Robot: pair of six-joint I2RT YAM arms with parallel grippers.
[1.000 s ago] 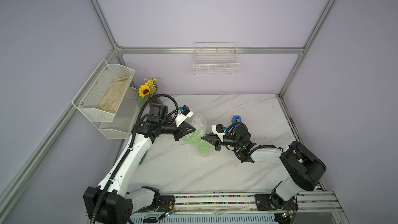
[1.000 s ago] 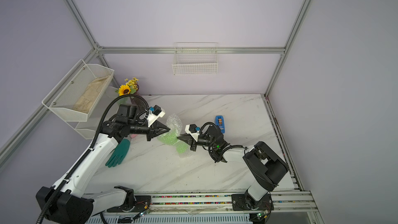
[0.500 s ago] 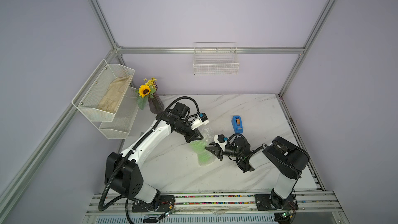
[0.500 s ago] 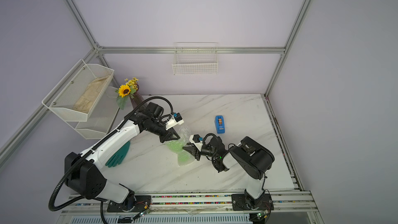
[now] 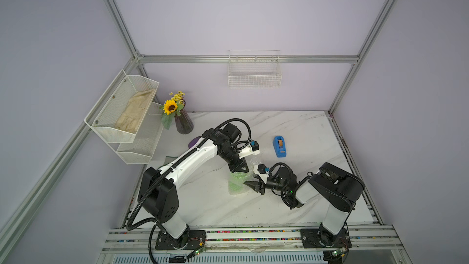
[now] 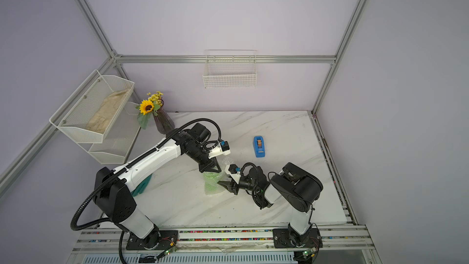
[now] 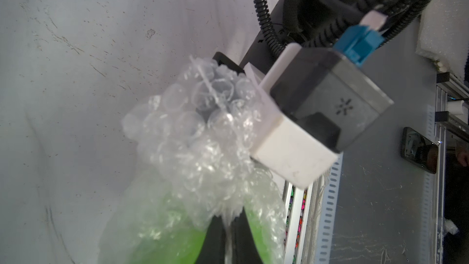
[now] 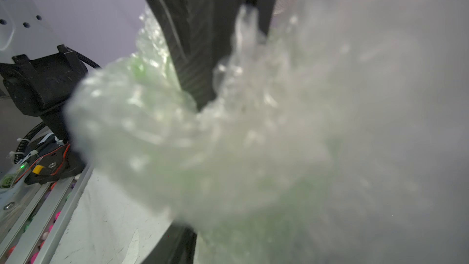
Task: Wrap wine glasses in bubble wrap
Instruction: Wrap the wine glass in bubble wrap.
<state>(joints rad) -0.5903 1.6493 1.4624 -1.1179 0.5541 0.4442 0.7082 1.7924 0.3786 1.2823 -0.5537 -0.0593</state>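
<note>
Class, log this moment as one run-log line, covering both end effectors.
stage: wrapping | left end effector: shut on wrap covering goblet | right end effector: open, beside wrap

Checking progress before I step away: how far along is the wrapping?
Done: the wrap already covers the green goblet. In hand: the left pincer is shut, pinching the gathered wrap; the right pincer sits at the bundle's side, grip unclear. Left: probably securing the loose end. The tape dispenser stands apart.
</note>
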